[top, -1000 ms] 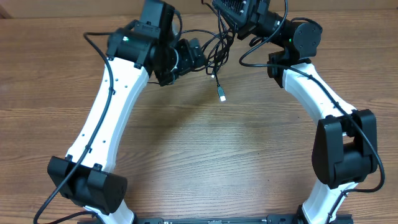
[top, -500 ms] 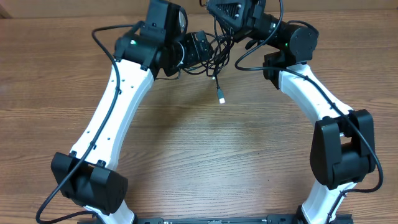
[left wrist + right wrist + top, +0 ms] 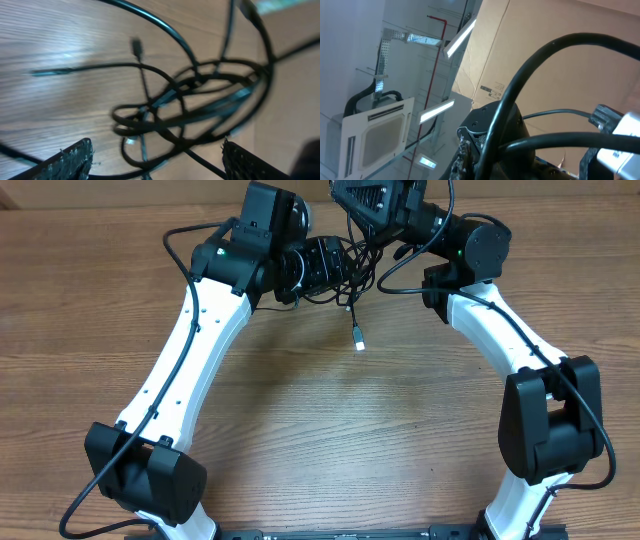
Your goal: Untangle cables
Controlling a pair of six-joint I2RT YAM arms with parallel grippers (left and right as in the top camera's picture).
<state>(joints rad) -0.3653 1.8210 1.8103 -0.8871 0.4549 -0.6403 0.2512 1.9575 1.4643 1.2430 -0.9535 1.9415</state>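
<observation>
Risks, near to far:
- The loose plug (image 3: 357,337) dangles on a single cord below the knot. It can hook a loop, or the arms' own thicker wires, once the strands get drawn apart.
- The left gripper (image 3: 156,150) has its jaws wide and clamps nothing, with the cables (image 3: 200,95) bunched right in front of it. If it closes on the whole bunch instead of one strand, pulling will cinch the knot tighter. The left wrist view is blurred, so picking a strand looks chancy.
- The right gripper (image 3: 358,202) is farthest and fully closed. Cords run up into it, so I read it as pinching the bundle, but the contact itself is hidden. A hard tug from the left could strip the cord out.

The cables sit between the two grippers over the far part of the table (image 3: 320,440), apparently lifted.

Materials, same order:
- Table: matte brown wood grain, flat.
- Plug: small, silver-tipped, rigid.
- Pads: dark, ribbed.
- Cords: thin, round, glossy black and limp, in several loose loops threaded through each other. They probably slip easily.
</observation>
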